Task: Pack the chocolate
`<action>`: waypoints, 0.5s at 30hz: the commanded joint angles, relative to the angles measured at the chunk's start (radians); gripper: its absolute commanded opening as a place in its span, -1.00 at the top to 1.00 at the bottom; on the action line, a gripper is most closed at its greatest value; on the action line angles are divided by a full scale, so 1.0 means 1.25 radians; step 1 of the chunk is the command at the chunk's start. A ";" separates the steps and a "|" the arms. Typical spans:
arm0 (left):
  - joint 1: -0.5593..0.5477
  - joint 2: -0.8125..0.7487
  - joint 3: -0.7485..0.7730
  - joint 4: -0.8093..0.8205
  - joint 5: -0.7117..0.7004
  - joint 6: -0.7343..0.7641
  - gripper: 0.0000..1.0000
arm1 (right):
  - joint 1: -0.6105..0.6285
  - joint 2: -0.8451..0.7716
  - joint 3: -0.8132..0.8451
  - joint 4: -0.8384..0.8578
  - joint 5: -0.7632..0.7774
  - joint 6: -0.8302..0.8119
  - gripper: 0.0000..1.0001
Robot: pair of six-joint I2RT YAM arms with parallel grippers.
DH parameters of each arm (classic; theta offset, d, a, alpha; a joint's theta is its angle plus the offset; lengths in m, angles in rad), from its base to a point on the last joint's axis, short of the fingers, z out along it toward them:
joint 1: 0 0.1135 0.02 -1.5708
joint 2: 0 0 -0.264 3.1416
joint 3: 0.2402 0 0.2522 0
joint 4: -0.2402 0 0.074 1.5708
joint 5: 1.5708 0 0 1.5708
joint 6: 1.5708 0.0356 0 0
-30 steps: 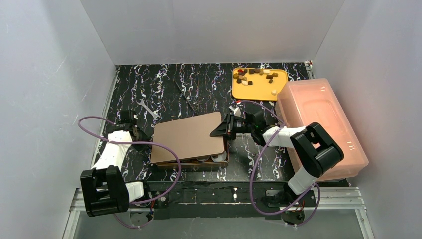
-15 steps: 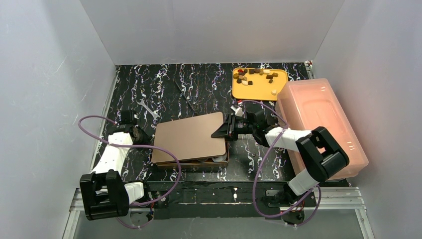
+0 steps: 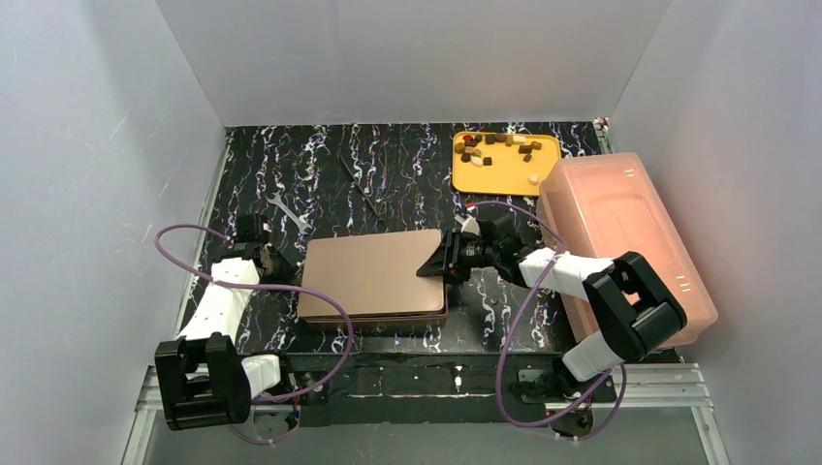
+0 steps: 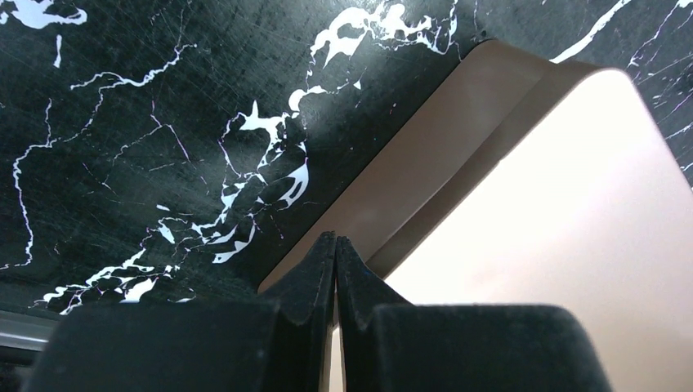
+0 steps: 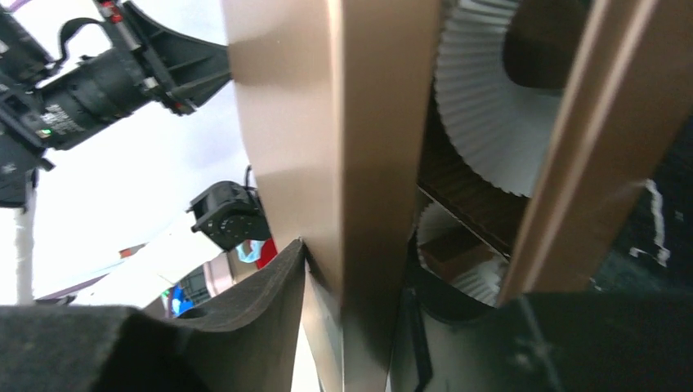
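Observation:
The chocolate chunks (image 3: 472, 153), dark brown, tan and cream, lie on a yellow tray (image 3: 496, 177) at the back right. A copper-brown lid (image 3: 371, 274) lies almost flat over the tin box (image 3: 388, 320). My right gripper (image 3: 438, 263) is shut on the lid's right edge. In the right wrist view the lid (image 5: 359, 155) sits between the fingers (image 5: 270, 314), with white paper cups (image 5: 482, 114) and a brown chunk (image 5: 453, 249) inside the box. My left gripper (image 3: 281, 263) is shut and empty, its tips (image 4: 336, 245) at the lid's left edge (image 4: 531, 237).
A pink translucent lidded bin (image 3: 620, 237) stands along the right side, close to my right arm. A silver wrench (image 3: 288, 211) and a thin metal rod (image 3: 361, 189) lie on the black marbled mat behind the box. White walls enclose the space.
The lid has come down from a tilt to almost flat over the box, the paper cups now covered. My right gripper went down with it. The left gripper hardly moved.

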 commanded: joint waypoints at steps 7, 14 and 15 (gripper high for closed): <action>-0.009 -0.021 0.025 -0.036 0.016 0.011 1.00 | 0.001 -0.053 0.063 -0.190 0.077 -0.102 -0.12; -0.009 -0.023 0.026 -0.039 0.016 0.012 1.00 | -0.006 -0.075 0.081 -0.263 0.100 -0.129 -0.21; -0.009 -0.024 0.027 -0.039 0.016 0.013 1.00 | -0.007 -0.080 0.082 -0.274 0.104 -0.132 -0.23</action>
